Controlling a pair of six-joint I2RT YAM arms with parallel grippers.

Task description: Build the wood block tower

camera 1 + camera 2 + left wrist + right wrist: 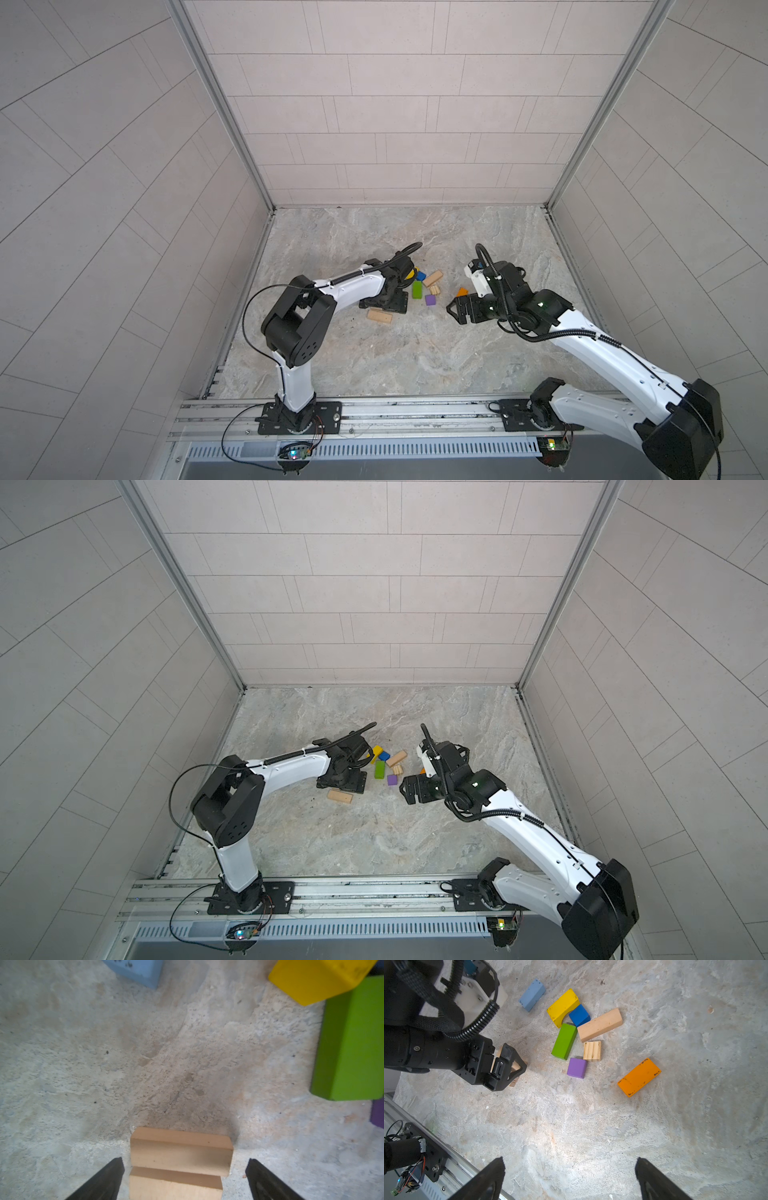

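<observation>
My left gripper is open and low over two plain tan bars that lie stepped one on the other, with a gap at each finger. In both top views it stands over the tan bar. The other blocks lie loose behind it or to its right: light-blue bar, yellow arch, dark-blue cube, long tan bar, green bar, small tan block, purple cube, orange bar. My right gripper hovers open and empty, near the orange bar.
The marble table is enclosed by tiled walls at the back and both sides. A metal rail carrying both arm bases runs along the front edge. Bare surface lies between the blocks and the rail.
</observation>
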